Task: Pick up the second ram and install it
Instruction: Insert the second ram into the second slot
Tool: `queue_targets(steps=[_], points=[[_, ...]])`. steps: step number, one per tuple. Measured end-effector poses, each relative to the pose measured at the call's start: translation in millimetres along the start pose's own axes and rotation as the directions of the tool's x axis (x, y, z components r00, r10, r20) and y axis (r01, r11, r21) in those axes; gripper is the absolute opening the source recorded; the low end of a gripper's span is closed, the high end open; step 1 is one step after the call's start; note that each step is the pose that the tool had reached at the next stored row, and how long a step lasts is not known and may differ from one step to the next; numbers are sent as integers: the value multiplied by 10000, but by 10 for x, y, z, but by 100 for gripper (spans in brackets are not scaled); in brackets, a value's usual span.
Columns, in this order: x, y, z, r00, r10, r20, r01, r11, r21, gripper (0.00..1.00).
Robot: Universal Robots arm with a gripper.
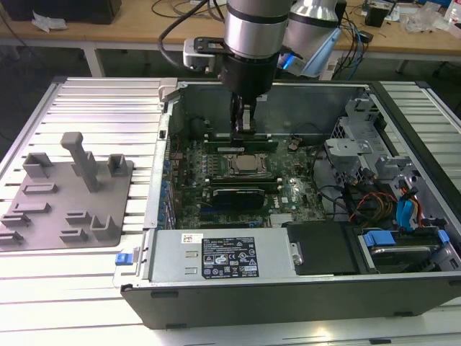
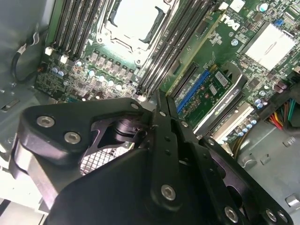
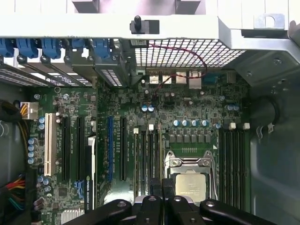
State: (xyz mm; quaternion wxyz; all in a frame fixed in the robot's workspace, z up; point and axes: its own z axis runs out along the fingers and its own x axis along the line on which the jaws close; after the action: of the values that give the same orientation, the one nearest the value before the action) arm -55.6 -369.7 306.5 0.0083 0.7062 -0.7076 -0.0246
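Mostly unclear: tool (image 1: 243, 122) above memory slots (image 1: 263, 143)

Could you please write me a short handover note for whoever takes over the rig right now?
Gripper: shut, down inside the case, apparently pinching the top edge of the ram.
Ram: on edge at the slots beside the CPU socket, on the socket's near side in the exterior view.
Done: ram picked up and brought to the slots.
Left: seating is unconfirmed; I cannot tell whether it is fully pressed in or latched.
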Motion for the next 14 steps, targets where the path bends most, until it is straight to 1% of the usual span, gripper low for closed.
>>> queue_targets(steps=[2,4,5,7,9,10,12,13,14], points=[[1,21,35,10000,0,-1,0,10000,2,9],[2,60,88,10000,1,0,-1,10000,22,9],[3,77,129,10000,-1,0,1,10000,31,9],[4,79,180,10000,-3,0,3,10000,33,9],[6,76,255,10000,-1,0,1,10000,33,9],[6,75,276,10000,0,0,0,10000,33,9],[11,43,312,10000,0,0,0,10000,33,9],[16,16,324,10000,0,0,0,10000,33,9],[31,-30,350,10000,-1,-2,1,10000,32,9]])
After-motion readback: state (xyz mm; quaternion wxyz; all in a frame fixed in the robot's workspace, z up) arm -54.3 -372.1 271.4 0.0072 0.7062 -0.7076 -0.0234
